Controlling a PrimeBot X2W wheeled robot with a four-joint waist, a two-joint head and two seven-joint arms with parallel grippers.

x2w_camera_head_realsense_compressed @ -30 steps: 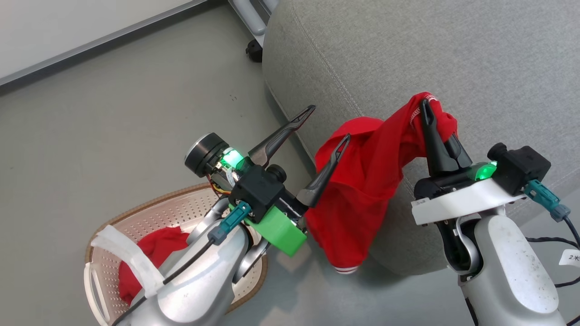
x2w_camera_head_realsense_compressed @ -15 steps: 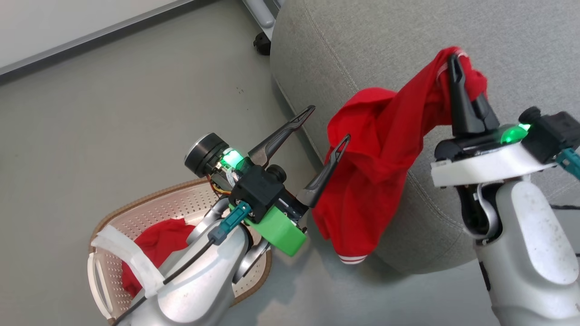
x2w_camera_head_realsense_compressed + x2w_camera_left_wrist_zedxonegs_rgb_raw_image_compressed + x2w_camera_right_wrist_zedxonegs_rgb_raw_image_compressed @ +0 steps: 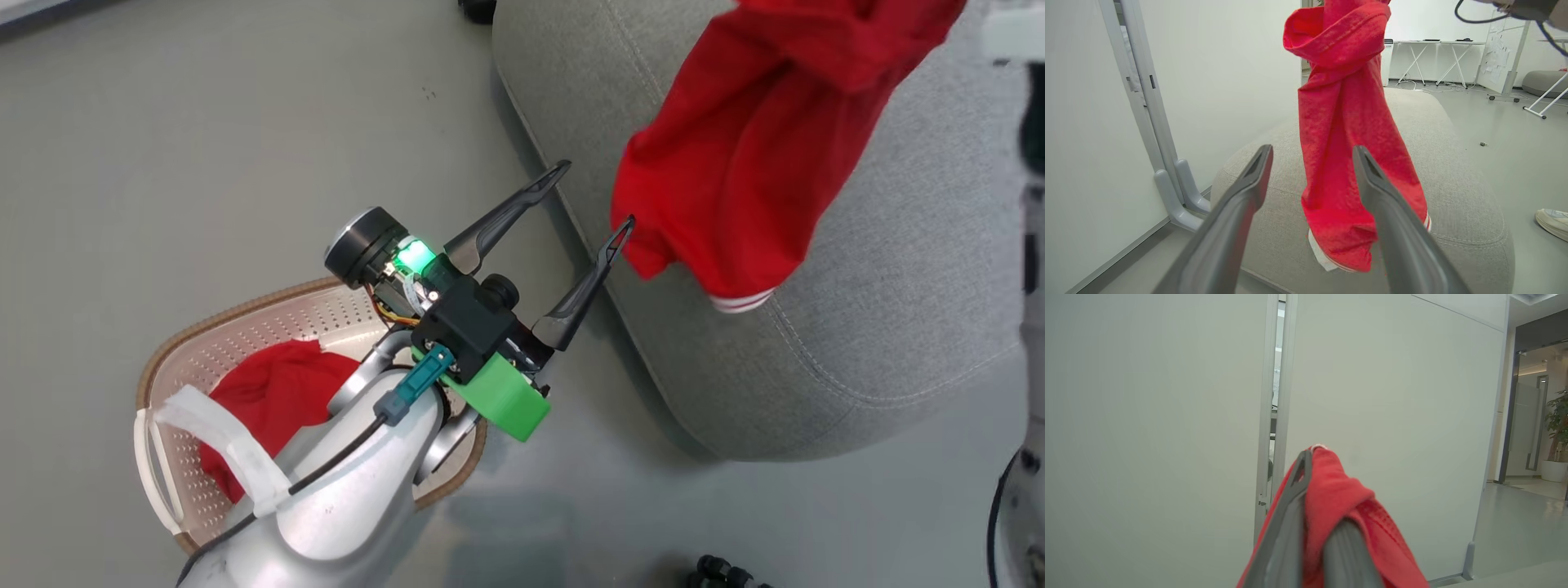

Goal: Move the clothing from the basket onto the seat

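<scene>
One piece of red clothing [image 3: 751, 155] with a white-striped hem hangs in the air over the grey seat [image 3: 898, 286], clear of the cushion. In the right wrist view my right gripper [image 3: 1316, 486] is shut on its top fold [image 3: 1339, 494]. My left gripper [image 3: 596, 194] stands open beside the seat's edge, its fingertip just short of the hanging cloth. The left wrist view has that clothing [image 3: 1343, 122] dangling beyond the open left gripper [image 3: 1310, 161], above the seat [image 3: 1461, 183]. A second red piece [image 3: 277, 400] lies in the cream basket [image 3: 245, 322], partly hidden by my left forearm.
The basket stands on grey floor, left of the seat. A dark caster [image 3: 478, 8] sits at the seat's far corner and a grey frame leg [image 3: 1167, 192] stands by the wall. A person's shoe [image 3: 1551, 222] rests on the floor beyond the seat.
My right gripper has carried the red clothing up and farther over the seat; its hem no longer hangs down the seat's front. The head camera has shifted. The left gripper stays open.
</scene>
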